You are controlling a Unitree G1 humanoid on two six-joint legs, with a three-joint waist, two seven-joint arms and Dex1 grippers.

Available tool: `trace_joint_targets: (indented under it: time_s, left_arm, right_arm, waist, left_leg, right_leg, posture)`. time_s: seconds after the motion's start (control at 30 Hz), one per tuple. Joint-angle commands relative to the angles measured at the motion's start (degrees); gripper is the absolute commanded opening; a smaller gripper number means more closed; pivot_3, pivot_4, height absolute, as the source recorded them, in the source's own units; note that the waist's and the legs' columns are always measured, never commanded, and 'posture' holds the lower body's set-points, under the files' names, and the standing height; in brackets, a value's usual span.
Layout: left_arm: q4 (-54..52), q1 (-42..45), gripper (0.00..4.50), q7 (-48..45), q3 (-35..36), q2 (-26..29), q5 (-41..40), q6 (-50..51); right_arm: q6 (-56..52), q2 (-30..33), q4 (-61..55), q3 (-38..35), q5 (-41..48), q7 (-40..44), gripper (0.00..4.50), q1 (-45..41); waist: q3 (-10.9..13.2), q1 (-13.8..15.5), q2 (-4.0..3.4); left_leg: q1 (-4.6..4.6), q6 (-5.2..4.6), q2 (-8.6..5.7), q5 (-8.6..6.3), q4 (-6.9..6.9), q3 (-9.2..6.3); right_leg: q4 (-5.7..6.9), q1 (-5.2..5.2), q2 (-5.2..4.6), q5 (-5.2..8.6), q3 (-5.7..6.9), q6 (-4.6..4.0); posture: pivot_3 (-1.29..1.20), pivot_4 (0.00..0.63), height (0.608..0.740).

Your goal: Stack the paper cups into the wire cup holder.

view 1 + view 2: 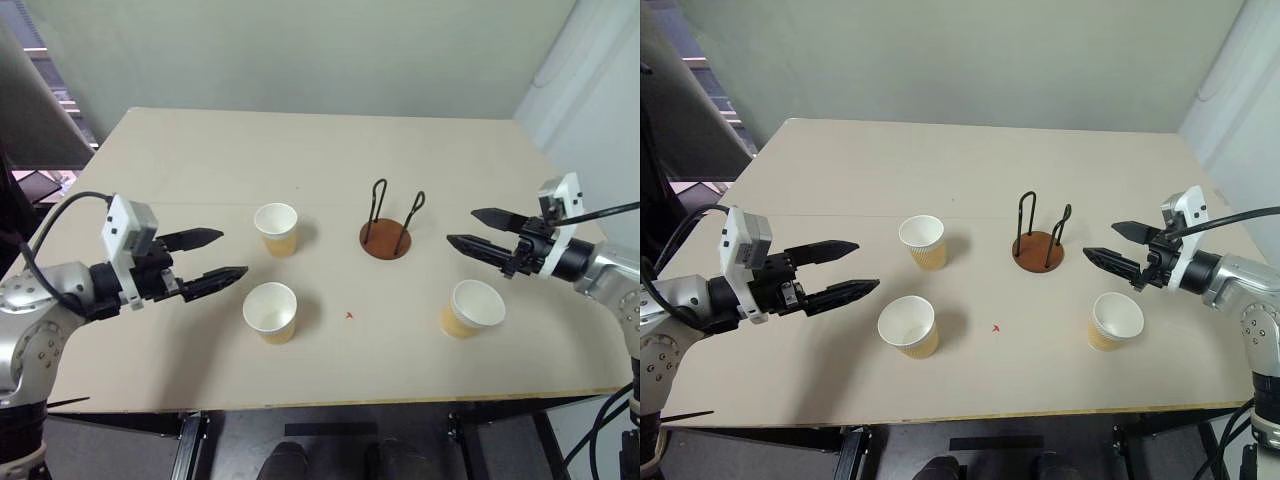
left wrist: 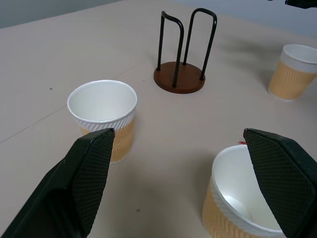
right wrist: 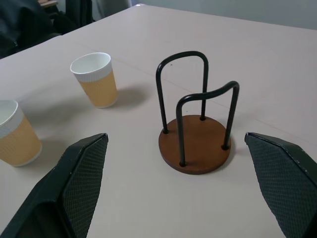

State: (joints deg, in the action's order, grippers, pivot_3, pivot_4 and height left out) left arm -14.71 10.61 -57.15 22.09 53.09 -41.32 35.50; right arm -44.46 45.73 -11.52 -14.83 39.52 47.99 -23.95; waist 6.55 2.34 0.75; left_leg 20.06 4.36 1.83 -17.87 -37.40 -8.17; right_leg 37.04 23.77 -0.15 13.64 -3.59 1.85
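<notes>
A beige rectangular tabletop [image 1: 200, 160] carries three tan ribbed paper cups with white rims, all standing upright and apart from one another. The first paper cup [image 1: 276, 229] stands near the middle of the tabletop, a little toward the left edge. The second paper cup [image 1: 271, 312] stands nearer the front edge, just in front of the first. The third paper cup [image 1: 471, 308] stands toward the front right corner.

The wire cup holder [image 1: 387, 232], a round reddish-brown disc base with two thin black upright wire loops, stands empty near the middle, between the first cup and the right edge.

The left pincer [image 1: 210, 256] hovers over the left side of the tabletop, its black fingers spread wide and grasping nothing, pointing toward the two left cups. The right pincer [image 1: 470, 229] hovers near the right edge, likewise released and empty, pointing toward the holder.
</notes>
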Motion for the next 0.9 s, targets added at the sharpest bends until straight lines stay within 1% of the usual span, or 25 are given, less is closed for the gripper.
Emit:
trace_joint_targets:
  time_s: [0.03, 0.47, 0.57, 0.63, 0.73, 0.9]
  left_arm:
    - [-2.0, 0.0, 4.45, 0.1, 2.1, 0.6, -0.9, -0.1]
    - [-1.5, 0.3, 4.45, -0.4, 1.6, 0.9, -0.9, -0.1]
    - [-1.1, 0.8, 4.45, -1.0, 2.0, 1.8, -0.7, -0.3]
    - [-0.6, 0.8, 4.45, -1.5, 2.5, 2.5, -0.6, -0.5]
    - [-0.5, 1.2, 4.45, -1.9, 1.9, 2.8, -0.6, -0.6]
    - [-1.0, 3.3, 4.45, -1.4, 0.0, 1.9, -0.7, -0.6]
  right_arm:
    - [0.6, 1.2, -0.5, -0.8, 0.2, 0.7, 4.5, -1.2]
    - [0.1, 1.0, -1.2, -1.1, 0.6, 0.4, 4.5, -0.8]
    - [-0.9, -0.5, -1.4, -1.0, 2.4, 0.0, 4.5, -2.2]
    - [-2.4, -1.5, -2.4, 0.0, 3.6, -0.5, 4.5, -3.3]
    - [-3.8, -2.8, -2.1, 3.5, 0.8, -3.4, 4.5, -4.8]
    - [-3.8, -5.2, -0.5, 6.3, -1.5, -6.1, 4.5, -6.1]
  waist:
    - [0.0, 0.0, 0.0]
    - [0.0, 0.0, 0.0]
    - [0.0, 0.0, 0.0]
    - [0.0, 0.0, 0.0]
    - [0.0, -0.1, 0.0]
    - [0.0, 0.0, 0.0]
  left_leg:
    - [0.0, 0.0, 0.0, 0.0, 0.0, 0.0]
    - [0.0, 0.0, 0.0, 0.0, 0.0, 0.0]
    - [0.0, 0.0, 0.0, 0.0, 0.0, 0.0]
    - [-0.01, 0.01, 0.0, 0.0, 0.0, 0.01]
    - [-0.02, 0.01, 0.01, 0.0, 0.0, 0.01]
    - [0.0, 0.0, 0.01, 0.0, -0.01, -0.05]
  right_leg:
    - [0.0, 0.0, 0.0, 0.0, 0.0, 0.0]
    - [0.0, 0.0, 0.0, 0.0, 0.0, 0.0]
    - [0.0, 0.0, 0.0, 0.0, 0.0, 0.0]
    - [0.01, 0.0, 0.01, 0.0, 0.0, 0.0]
    - [0.01, 0.0, 0.03, 0.0, 0.0, 0.0]
    - [0.01, 0.02, 0.0, 0.0, 0.01, 0.0]
  posture:
    - [0.0, 0.15, 0.74]
    - [0.0, 0.15, 0.74]
    - [0.0, 0.15, 0.74]
    - [0.0, 0.15, 0.74]
    - [0.0, 0.15, 0.74]
    - [0.0, 0.15, 0.74]
